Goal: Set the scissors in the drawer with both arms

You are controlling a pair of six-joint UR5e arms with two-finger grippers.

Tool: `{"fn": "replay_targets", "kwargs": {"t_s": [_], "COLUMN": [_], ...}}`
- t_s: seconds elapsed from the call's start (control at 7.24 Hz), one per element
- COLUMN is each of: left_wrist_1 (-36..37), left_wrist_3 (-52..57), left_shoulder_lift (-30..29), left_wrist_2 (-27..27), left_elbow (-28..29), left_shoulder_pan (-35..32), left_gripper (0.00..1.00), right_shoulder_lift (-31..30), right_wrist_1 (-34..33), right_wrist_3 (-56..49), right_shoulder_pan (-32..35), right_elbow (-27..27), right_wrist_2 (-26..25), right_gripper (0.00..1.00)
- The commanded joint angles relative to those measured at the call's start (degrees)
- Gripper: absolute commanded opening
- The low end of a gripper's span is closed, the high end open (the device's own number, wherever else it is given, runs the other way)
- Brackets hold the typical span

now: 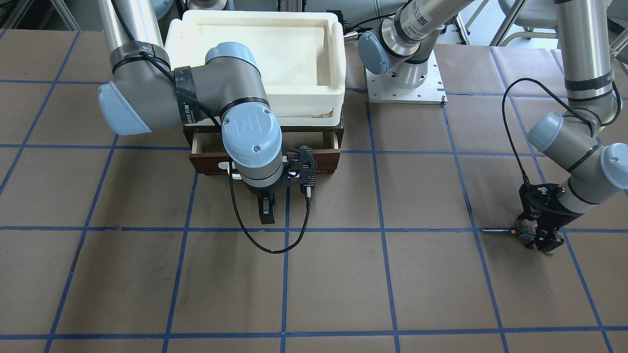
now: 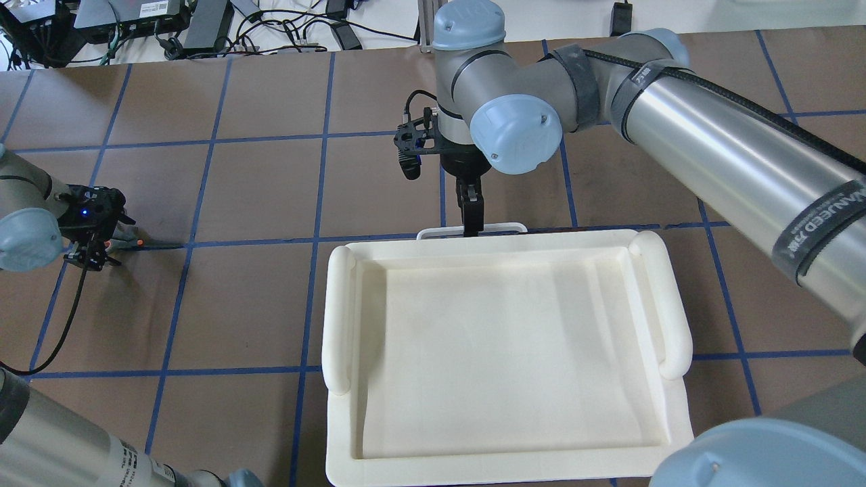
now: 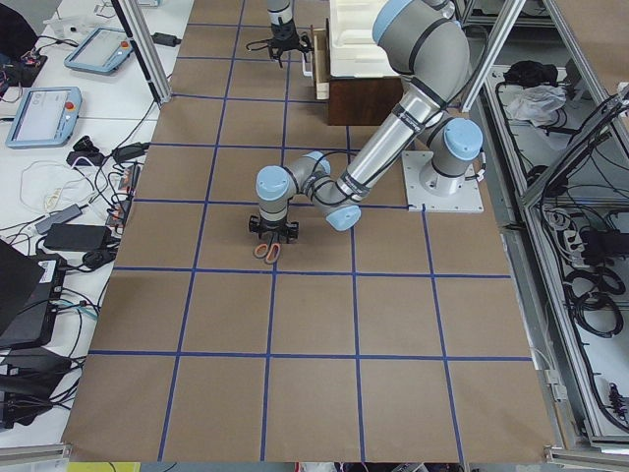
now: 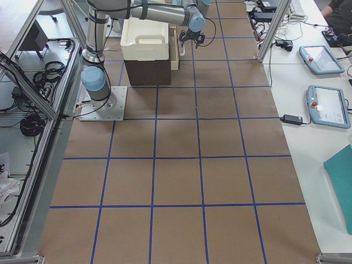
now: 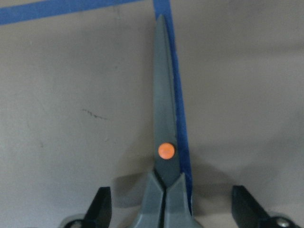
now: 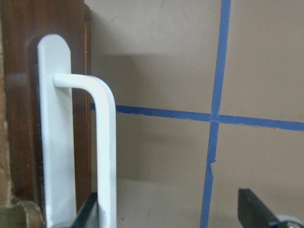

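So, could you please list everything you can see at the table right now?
scissors: one, silver blades, grey handles, orange pivot; flat along a blue tape line, on the robot's left.
drawer: one, dark brown, with a white handle; partly open, under the tray.
tray: one, cream white; on top of the drawer unit.
table: one, brown, with a blue tape grid.
arms: two, grey with light blue caps.
left gripper: black, open, over the scissors' handles.
right gripper: black, open, at the handle.
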Motion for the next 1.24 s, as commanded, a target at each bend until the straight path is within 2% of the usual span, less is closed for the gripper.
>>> {"fn": "replay_targets", "kwargs": {"t_s": [0.0, 0.14, 0.55, 0.69, 0.97, 1.11], "left_wrist_1": [0.0, 0.1, 0.1, 0.0, -0.4, -2.9], "left_wrist_3": [0.0, 0.0, 0.0, 0.0, -0.1, -0.3], "left_shoulder_lift": [0.0, 0.0, 0.0, 0.4, 2.0, 4.1], "left_wrist_2": [0.0, 0.0, -0.1, 0.0, 0.0, 0.1], "left_elbow": [0.1, 0.1, 0.3, 0.3, 0.5, 1.0], "left_shoulder_pan": [0.0, -0.1, -0.1, -0.1, -1.0, -1.5], "left_gripper": [0.71, 0.58, 0.3, 0.16, 0.14, 0.14], "right_shoulder_lift": [0.5, 0.3, 0.3, 0.4, 1.7, 2.1], "right_wrist_1": [-0.1, 0.3, 0.8, 0.5, 0.3, 0.4], "right_wrist_3": [-0.3, -0.3, -2.9, -3.4, -3.4, -3.3], "right_shoulder_pan": [-0.1, -0.6, -1.1, -1.2, -1.2, -1.2], "right_elbow": [-0.7, -0.9, -1.9, -1.9, -2.6, -3.9], "right_wrist_2": [0.2, 0.1, 0.1, 0.1, 0.1, 0.2], "right_gripper": [1.0, 1.0, 1.0, 1.0, 1.0, 1.0]}}
